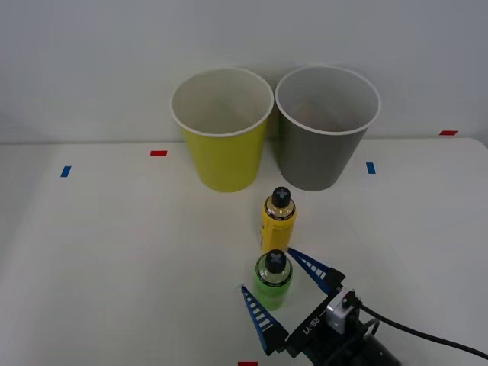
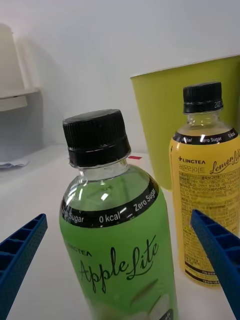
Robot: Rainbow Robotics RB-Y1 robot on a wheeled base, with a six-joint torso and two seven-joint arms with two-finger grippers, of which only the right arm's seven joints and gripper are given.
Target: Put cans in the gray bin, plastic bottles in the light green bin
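Nearest the robot, the right arm's gripper [image 1: 284, 293] has its blue ribbed fingers spread wide, one on each side of the small bright-green see-through plastic bottle with a black cap [image 1: 273, 280], which stands upright on the white table [image 1: 114, 259]; neither finger looks to be touching it yet. From the wrist view the green bottle [image 2: 117, 235] sits between the two fingers, a little nearer one than the other. Just beyond it stands a yellow bottle with a black cap [image 1: 278, 221], close enough that the far fingertip could nudge it. To grasp well, the gripper should probably centre on the green body below the cap, close evenly, and lift straight up before moving. Farther back stand the tall yellow-green bucket with a white rim [image 1: 223, 130] on the left and, just beside it, the dark-gray bucket [image 1: 326, 126] on the right; the green bottle belongs in the yellow-green one.
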